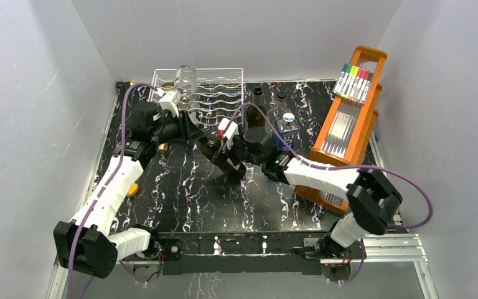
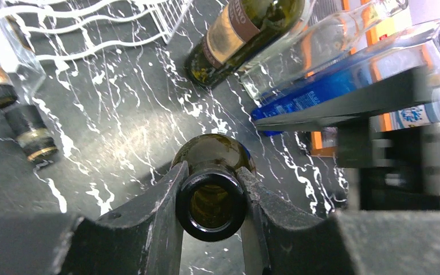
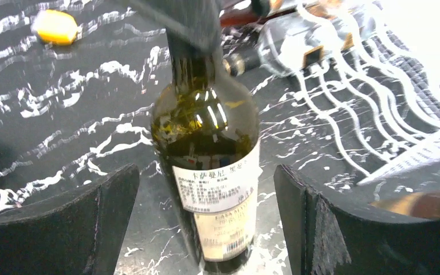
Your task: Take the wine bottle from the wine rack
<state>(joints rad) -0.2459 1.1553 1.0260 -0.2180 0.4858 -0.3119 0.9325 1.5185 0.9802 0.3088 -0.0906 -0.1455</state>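
Observation:
A dark green wine bottle with a pale label is off the wire wine rack, in front of it over the black marbled table. My left gripper is shut on the bottle's neck; in the left wrist view both fingers press just under the open mouth. My right gripper is open, its fingers standing apart on either side of the bottle's labelled body without touching it. The bottle's base seems to be clear of the table.
A clear bottle lies on the wine rack. Several other bottles stand at the back right, next to a tall orange wooden rack with markers. A small yellow object lies beside the left arm.

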